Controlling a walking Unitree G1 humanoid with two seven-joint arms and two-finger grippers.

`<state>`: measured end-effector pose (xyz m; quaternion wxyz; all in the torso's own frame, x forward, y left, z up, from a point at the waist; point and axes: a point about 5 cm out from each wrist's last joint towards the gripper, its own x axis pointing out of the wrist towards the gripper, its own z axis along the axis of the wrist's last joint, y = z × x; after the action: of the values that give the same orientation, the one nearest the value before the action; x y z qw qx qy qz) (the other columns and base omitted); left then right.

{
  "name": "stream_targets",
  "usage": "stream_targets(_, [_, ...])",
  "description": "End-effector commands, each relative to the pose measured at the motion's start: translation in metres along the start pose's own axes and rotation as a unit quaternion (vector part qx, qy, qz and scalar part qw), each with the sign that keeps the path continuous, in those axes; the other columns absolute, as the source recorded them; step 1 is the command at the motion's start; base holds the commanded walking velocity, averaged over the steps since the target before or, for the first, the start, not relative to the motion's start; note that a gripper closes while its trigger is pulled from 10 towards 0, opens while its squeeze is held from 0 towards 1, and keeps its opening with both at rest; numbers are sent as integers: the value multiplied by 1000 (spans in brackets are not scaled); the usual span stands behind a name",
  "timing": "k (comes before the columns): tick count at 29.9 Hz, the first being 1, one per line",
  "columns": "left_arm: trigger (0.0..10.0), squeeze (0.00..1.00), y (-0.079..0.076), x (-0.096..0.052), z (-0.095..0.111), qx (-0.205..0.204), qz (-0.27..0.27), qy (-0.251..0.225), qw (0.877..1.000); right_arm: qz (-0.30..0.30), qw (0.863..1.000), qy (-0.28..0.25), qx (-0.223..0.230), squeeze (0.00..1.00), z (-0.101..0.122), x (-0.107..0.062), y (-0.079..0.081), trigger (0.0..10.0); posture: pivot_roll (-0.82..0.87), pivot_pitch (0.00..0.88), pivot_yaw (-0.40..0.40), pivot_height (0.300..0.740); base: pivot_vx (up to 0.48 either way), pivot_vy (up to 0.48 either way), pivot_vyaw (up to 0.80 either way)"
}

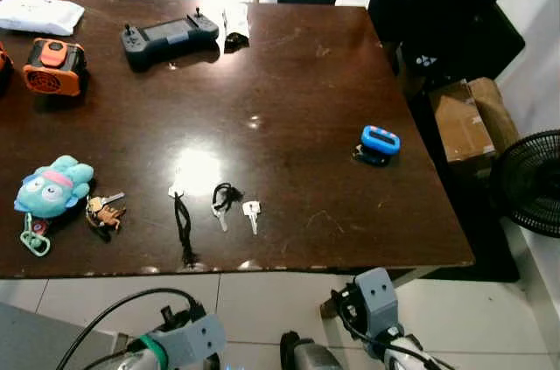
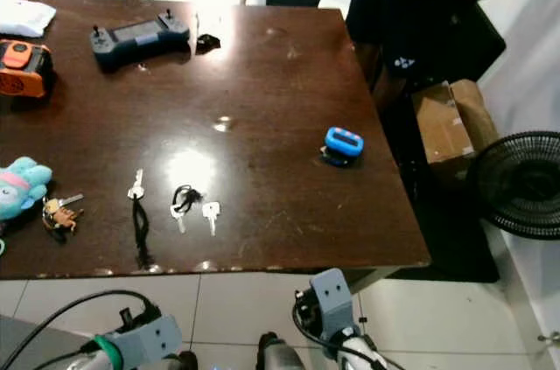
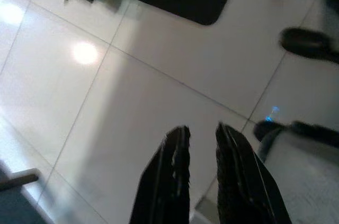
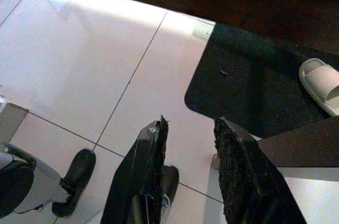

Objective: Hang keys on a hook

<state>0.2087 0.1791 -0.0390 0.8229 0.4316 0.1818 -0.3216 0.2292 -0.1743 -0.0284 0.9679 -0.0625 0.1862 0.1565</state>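
Table (image 1: 332,81): dark brown wood, seen from above by the head camera.
Keys (image 1: 226,201): near the table's front edge, roughly mid-width; one on a black loop, a loose silver key (image 1: 252,212) just beside it.
Black strap (image 1: 183,228): left of the keys, a small key at its far end.
Other key bunch (image 1: 105,211): further left, beside a blue plush toy (image 1: 52,186).
Blue device (image 1: 379,143): right side of table, well apart from the keys.
Controller (image 1: 169,35): far side of table.
Orange gadget (image 1: 54,66): far left.
Left hand (image 3: 201,134): low over white floor tiles, fingers slightly parted, grasping nothing.
Right hand (image 4: 189,128): below the table edge over the tiles, fingers apart, released.
Person (image 1: 437,3): standing at the far right corner.
Fan (image 1: 532,182): on the floor, right of table.
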Motion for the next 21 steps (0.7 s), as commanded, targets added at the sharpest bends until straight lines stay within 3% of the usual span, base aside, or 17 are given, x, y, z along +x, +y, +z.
stream_targets(1, [10000, 0, -12, -3, 1, 10, -62, -11, 998, -8, 1000, 3, 7, 0, -2, -2, -2, 10000, -50, 155, 5, 740, 0, 0, 0])
stream_targets(2, [10000, 0, -12, -3, 1, 10, -62, -11, 998, -8, 1000, 3, 7, 0, -2, -2, -2, 10000, -50, 155, 5, 740, 0, 0, 0])
stream_targets(4, [10000, 0, -15, -8, -1, 9, -153, -10, 988, -8, 1000, 5, 8, 0, -4, -3, -1, 10000, -46, 161, 4, 740, 0, 0, 0])
stream_targets(5, [10000, 0, -15, -8, -1, 9, -153, -10, 988, -8, 1000, 5, 8, 0, -4, -3, -1, 10000, -46, 161, 4, 740, 0, 0, 0])
stream_targets(8, [10000, 0, -17, -19, -2, 1, -268, -8, 963, -6, 1000, 4, 10, 0, -3, -1, 1, 10000, -45, 164, 3, 740, 0, 0, 0])
stream_targets(10, [10000, 0, -16, -26, -2, 7, -306, -7, 952, -7, 1000, 3, 11, 0, -3, -1, 1, 10000, -47, 164, 3, 740, 0, 0, 0])
stream_targets(15, [10000, 0, -10, -31, 2, 4, -324, -13, 946, -8, 1000, 3, 12, 0, -2, -1, 0, 10000, -47, 166, 3, 740, 0, 0, 0])
stream_targets(17, [10000, 0, 11, -33, 21, -29, -298, -51, 953, -9, 1000, 3, 12, 0, -3, -1, 0, 10000, -47, 167, 4, 740, 0, 0, 0])
stream_targets(21, [10000, 0, 19, -34, 28, -42, -288, -67, 954, -9, 1000, 3, 13, 0, -3, -1, -1, 10000, -47, 167, 4, 740, 0, 0, 0])
